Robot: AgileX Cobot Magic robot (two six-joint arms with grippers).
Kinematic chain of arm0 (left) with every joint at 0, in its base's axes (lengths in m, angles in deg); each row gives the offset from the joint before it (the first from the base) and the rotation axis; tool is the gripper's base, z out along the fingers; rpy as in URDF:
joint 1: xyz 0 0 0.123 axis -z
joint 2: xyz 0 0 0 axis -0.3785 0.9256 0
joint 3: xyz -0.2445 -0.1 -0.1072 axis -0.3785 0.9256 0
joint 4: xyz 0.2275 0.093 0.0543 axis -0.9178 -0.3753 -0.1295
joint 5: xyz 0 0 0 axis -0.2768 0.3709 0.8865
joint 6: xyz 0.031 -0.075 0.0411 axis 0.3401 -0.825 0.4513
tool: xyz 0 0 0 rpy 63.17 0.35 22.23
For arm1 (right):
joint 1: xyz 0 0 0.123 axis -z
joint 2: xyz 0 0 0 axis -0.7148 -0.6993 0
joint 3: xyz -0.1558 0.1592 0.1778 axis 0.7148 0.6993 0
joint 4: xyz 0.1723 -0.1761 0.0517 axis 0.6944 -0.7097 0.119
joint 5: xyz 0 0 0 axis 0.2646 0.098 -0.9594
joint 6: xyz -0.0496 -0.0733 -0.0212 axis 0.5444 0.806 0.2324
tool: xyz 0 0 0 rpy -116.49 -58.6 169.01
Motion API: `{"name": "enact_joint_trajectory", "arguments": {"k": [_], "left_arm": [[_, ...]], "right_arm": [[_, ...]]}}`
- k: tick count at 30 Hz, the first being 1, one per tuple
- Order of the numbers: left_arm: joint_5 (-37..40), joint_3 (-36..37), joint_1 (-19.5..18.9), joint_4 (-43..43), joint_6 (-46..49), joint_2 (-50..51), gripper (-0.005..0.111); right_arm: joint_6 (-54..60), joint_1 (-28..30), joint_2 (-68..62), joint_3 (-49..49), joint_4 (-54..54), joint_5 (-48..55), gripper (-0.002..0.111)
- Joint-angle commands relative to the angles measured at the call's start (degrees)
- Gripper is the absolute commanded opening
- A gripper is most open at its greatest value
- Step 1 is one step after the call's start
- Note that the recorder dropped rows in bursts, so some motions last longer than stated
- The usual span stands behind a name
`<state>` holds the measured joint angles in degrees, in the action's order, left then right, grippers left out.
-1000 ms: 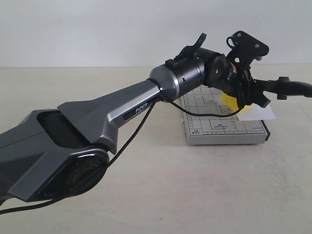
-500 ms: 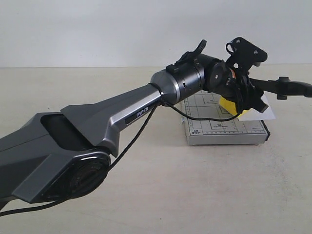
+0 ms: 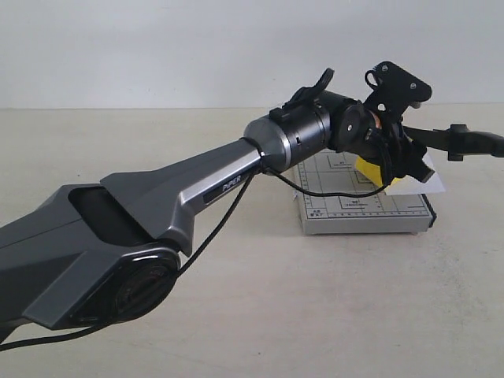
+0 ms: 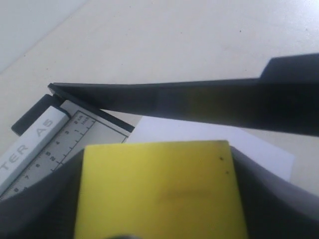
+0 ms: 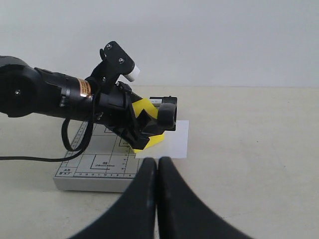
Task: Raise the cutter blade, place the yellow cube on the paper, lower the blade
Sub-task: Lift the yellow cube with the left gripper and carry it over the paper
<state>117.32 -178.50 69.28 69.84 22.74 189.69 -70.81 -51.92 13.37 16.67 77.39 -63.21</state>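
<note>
Beige tabletop (image 3: 315,299); yellow cube (image 4: 159,189) tight between left jaws at paper (image 5: 177,142) edge; right jaws together, empty.

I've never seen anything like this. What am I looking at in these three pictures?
A robot with two arms. The wide picture is from a camera off the arms; the left arm reaches to a grey paper trimmer board on a beige table. The other two come from cameras on each wrist. The left fingers hold a yellow cube at a white paper on the board, near the raised black cutter blade. The right fingers are shut together, holding nothing.
</note>
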Motion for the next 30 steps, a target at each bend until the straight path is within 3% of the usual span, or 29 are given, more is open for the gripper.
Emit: {"name": "enact_joint_trajectory", "arguments": {"k": [1,4,7,15,23,27,30], "left_arm": [[-0.59,-0.04,0.02,0.22,0.83,0.58,0.057],[-1.76,-0.04,0.02,0.22,0.83,0.58,0.079],[-2.74,-0.04,0.02,0.22,0.83,0.58,0.089],[-5.71,-0.04,0.02,-2.23,0.83,0.28,0.092],[-3.95,-0.04,0.02,-4.99,0.59,-4.04,0.092],[1.16,-0.04,0.02,-4.99,0.59,-6.94,0.083],[4.94,-0.04,0.02,-4.99,0.59,-8.57,0.054]], "right_arm": [[0.0,-0.1,0.11,-0.1,0.13,-0.95,0.0],[0.0,-0.1,0.11,-0.1,0.13,-0.95,0.0],[0.0,-0.1,0.11,-0.1,0.13,-0.95,0.0],[0.0,-0.1,0.11,-0.1,0.13,-1.07,0.0],[0.0,-0.1,0.11,-0.1,0.13,-1.07,0.0],[0.0,-0.1,0.11,-0.1,0.13,-1.07,0.0],[0.0,-0.1,0.11,-0.1,0.13,-1.07,0.0]]}}
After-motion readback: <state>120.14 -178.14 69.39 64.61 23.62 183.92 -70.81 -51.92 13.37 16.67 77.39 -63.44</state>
